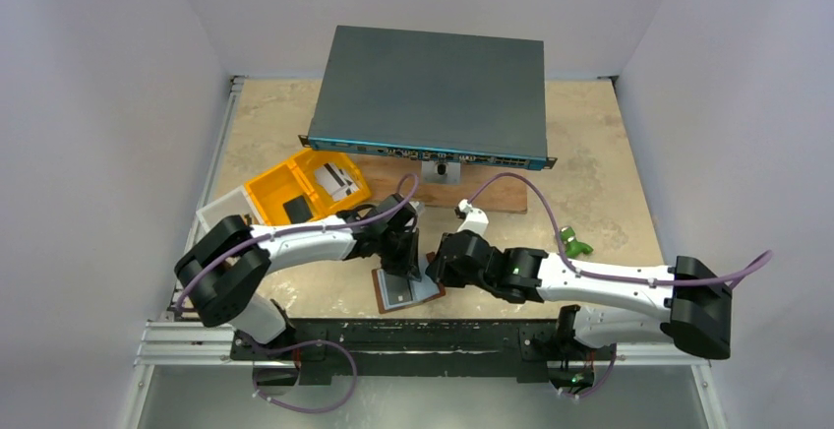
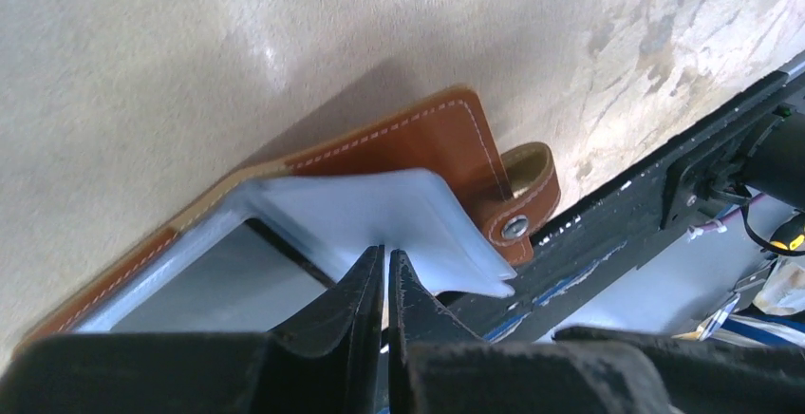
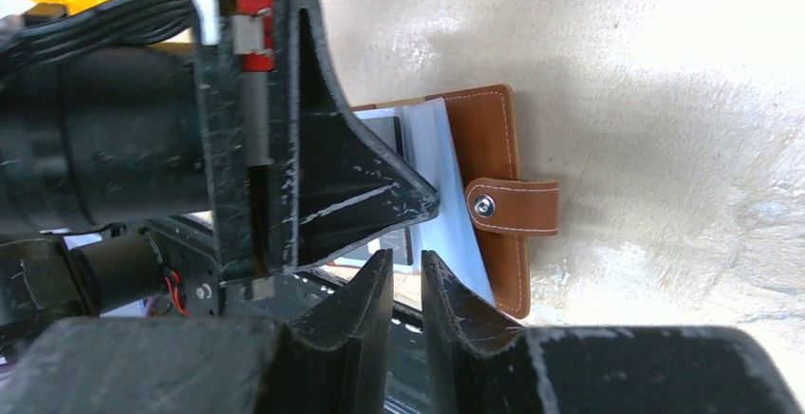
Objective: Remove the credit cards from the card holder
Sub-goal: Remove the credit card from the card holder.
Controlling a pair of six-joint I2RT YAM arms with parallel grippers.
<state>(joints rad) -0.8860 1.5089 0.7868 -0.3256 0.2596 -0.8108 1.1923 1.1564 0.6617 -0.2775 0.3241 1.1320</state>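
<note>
one card holder (image 2: pixel 418 139) open | left pincer (image 2: pixel 386 251) nipping its pocket sheet (lifted) | right pincer (image 3: pixel 406 257) narrow, just beside

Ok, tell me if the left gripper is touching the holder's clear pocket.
Touching. In the left wrist view the left gripper has its jaws nearly shut on the near edge of the pocket, with no gap showing between tips and sheet.

The brown card holder (image 1: pixel 398 297) lies open at the counter's (image 1: pixel 610 183) near edge, with the left pincer (image 1: pixel 408 267) and right pincer (image 1: pixel 433 272) meeting over its far right part, while a yellow tray (image 1: pixel 268 191) behind and left of it holds several credit cards (image 1: pixel 337 181), some pale, one black.
</note>
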